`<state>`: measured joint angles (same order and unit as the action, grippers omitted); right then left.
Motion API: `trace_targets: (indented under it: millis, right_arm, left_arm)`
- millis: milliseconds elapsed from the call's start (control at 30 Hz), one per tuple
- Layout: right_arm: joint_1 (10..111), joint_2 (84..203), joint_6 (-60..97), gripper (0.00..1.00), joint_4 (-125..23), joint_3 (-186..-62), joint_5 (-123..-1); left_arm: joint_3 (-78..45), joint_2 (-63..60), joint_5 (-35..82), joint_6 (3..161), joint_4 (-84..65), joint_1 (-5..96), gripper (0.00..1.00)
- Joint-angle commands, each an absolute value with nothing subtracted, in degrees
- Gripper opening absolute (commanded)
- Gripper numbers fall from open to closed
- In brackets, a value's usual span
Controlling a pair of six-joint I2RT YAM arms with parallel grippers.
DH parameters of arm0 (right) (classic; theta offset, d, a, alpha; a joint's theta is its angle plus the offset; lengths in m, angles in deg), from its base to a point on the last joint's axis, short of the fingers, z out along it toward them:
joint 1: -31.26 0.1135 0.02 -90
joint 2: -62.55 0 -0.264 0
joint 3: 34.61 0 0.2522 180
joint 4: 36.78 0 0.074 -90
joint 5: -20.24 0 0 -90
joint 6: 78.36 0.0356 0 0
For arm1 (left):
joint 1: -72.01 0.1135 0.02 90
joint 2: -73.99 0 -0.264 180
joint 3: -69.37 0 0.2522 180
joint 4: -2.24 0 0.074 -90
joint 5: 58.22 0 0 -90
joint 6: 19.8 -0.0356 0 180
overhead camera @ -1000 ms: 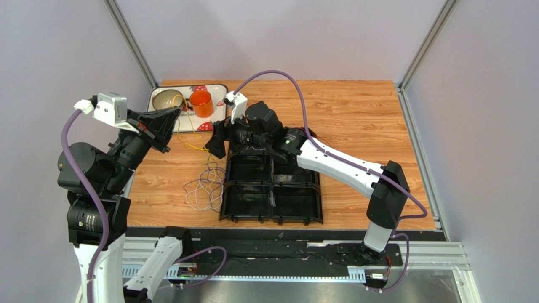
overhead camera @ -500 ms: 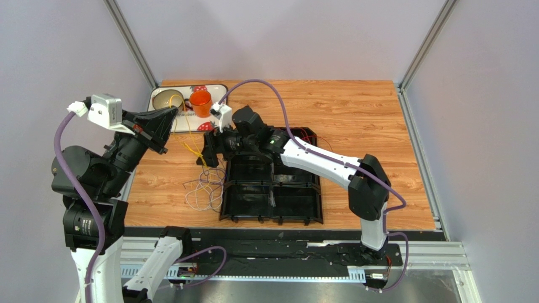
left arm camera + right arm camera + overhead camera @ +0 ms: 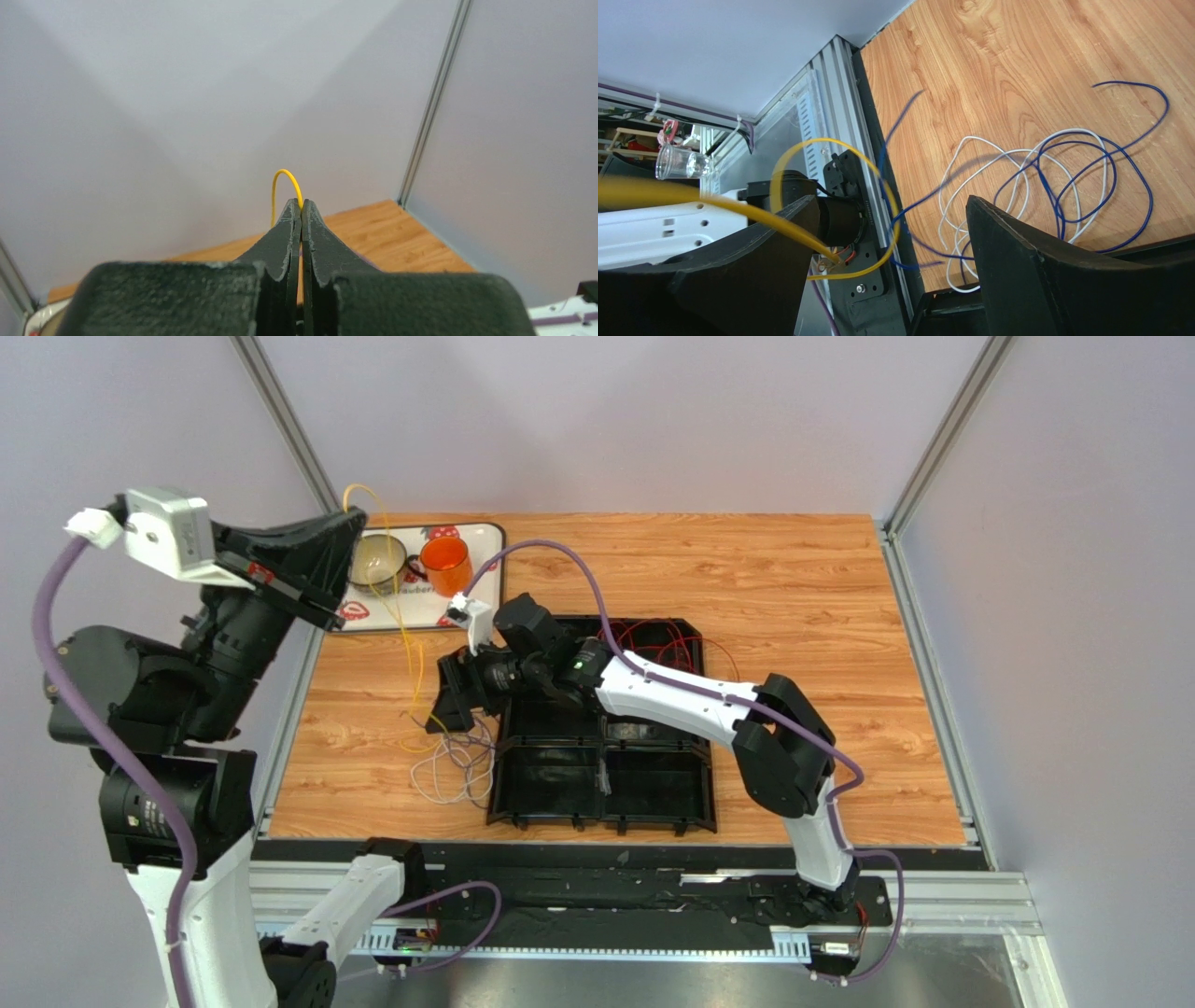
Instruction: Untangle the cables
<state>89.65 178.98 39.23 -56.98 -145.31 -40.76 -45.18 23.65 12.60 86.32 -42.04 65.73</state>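
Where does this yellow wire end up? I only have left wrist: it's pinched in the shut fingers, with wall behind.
Observer: Top view: from the left gripper, held high near the far-left corner of the table, it drops to the wood just left of the black tray.
Operator: Right arm got it?
Observer: No grip: the right gripper is wide open. In its wrist view the yellow cable loops across the gap.
Operator: Other wires?
Observer: The blue cable and white cable lie looped together on the wood just beyond that gripper.
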Motion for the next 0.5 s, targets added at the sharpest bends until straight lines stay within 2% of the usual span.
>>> trace_targets:
  millis: [0,467]
  right_arm:
    - [90.5,182.7,41.1,0.81,-54.0,-148.2,-40.0]
    - [91.6,189.1,42.5,0.80,-53.8,-150.8,-41.2]
  left_arm:
    - [-53.6,19.2,13.2,86.4,-38.9,65.9,0.00]
    - [-76.4,8.6,14.7,90.6,-32.4,65.9,0.00]
